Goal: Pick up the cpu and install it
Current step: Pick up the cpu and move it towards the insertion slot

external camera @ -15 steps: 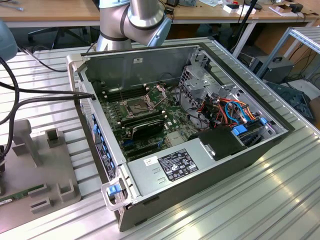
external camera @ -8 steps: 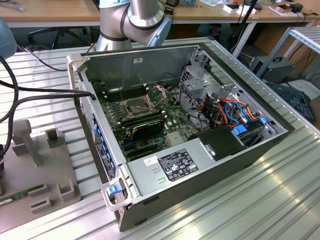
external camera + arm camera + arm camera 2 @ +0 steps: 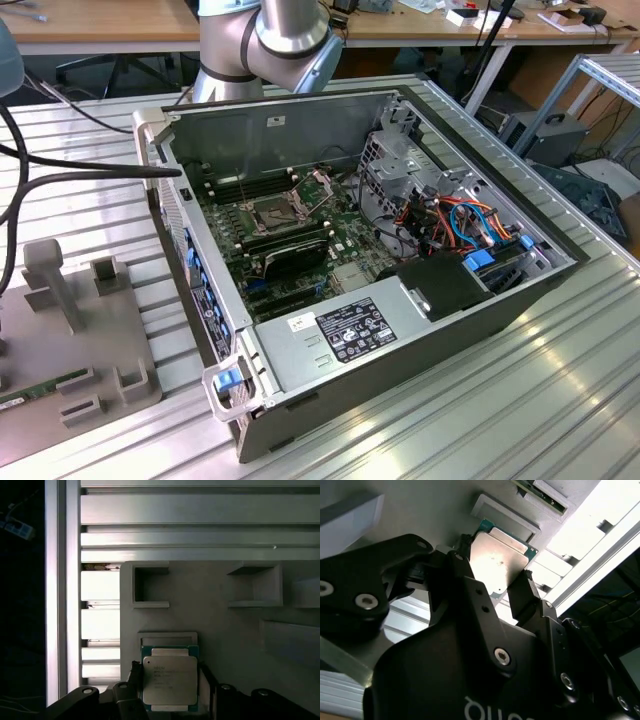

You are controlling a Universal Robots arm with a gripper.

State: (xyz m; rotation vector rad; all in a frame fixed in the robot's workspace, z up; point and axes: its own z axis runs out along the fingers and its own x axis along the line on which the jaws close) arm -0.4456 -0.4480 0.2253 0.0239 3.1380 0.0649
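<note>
Broadly, a ribbed metal desk (image 3: 520, 420) is seen in the exterior view, and on it a grey fixture (image 3: 100, 340) is laid. An open computer case (image 3: 300, 120) is stood just beside the fixture, on the exterior view's right of it, and the arm (image 3: 270, 40) is seen beyond both. In both wrist views the gripper (image 3: 171, 677) is placed low over the fixture, at one shallow square pocket (image 3: 167, 639). The black fingers (image 3: 135, 672) are set wide on the cpu (image 3: 170, 687), one at each opposite edge. The cpu is held flat, silver top outward; whether it is lifted clear of the fixture cannot be told.
</note>
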